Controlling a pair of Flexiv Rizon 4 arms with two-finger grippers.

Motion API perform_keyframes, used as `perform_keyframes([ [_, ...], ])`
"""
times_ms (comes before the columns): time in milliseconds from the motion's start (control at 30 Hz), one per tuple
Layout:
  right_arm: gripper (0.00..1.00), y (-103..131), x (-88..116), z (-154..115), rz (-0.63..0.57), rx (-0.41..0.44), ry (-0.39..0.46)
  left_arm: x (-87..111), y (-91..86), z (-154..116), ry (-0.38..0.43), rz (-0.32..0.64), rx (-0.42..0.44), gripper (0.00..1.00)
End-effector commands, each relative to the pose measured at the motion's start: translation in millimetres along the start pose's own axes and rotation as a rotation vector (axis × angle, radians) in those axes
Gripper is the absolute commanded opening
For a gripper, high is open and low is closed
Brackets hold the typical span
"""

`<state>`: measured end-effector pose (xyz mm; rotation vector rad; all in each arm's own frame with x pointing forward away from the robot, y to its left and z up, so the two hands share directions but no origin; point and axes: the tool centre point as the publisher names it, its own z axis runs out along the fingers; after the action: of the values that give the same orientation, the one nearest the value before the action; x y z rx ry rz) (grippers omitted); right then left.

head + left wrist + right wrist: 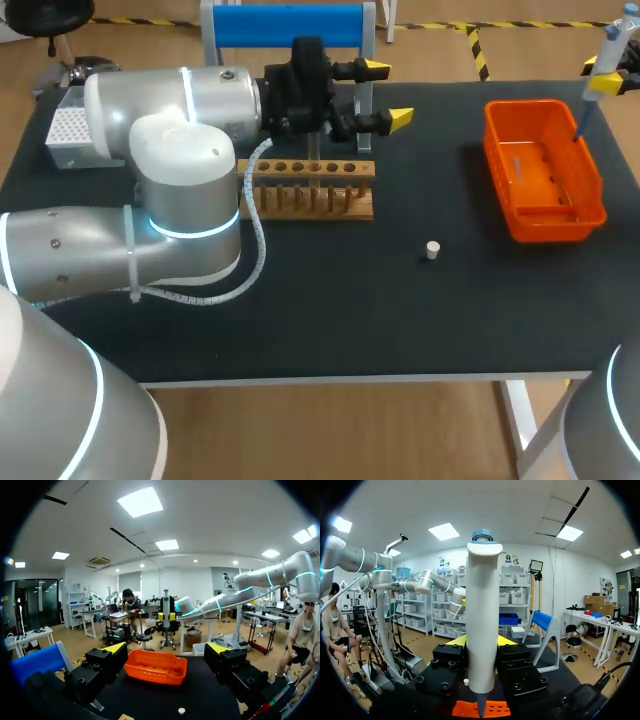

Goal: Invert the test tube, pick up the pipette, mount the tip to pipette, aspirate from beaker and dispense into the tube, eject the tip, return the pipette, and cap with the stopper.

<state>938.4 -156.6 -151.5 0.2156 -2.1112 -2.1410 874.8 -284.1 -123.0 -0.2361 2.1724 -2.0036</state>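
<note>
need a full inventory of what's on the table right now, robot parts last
black table: 1, black, under everything.
wooden test tube rack: 1, brown, left of middle, below the left pincer.
orange plastic basket: 1, orange, right side.
small white stopper: 1, white, on bare table between rack and basket.
white perforated tip box: 1, white-grey, far left.
blue panel on a grey frame: 1, blue, far edge behind the rack.
white pipette with a blue top: 1, white, in the right pincer, point down over the basket.
left pincer: 1, black, yellow tips, open above the rack.
right pincer: 1, black, yellow tips, shut on the pipette.
</note>
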Motion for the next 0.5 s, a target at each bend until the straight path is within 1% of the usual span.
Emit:
perform_keyframes([
  [33, 0.00, 1.1, -0.7, -0.9, 0.001, 0.003, 0.003, 2.1, 3.4, -2.1, -0.003, 0.000, 0.055, 1.00],
  [500, 0.00, 1.1, -0.7, -0.9, 0.001, 0.003, 0.003, 5.5, 1.9, -4.6, -0.016, -0.007, 0.052, 1.00],
])
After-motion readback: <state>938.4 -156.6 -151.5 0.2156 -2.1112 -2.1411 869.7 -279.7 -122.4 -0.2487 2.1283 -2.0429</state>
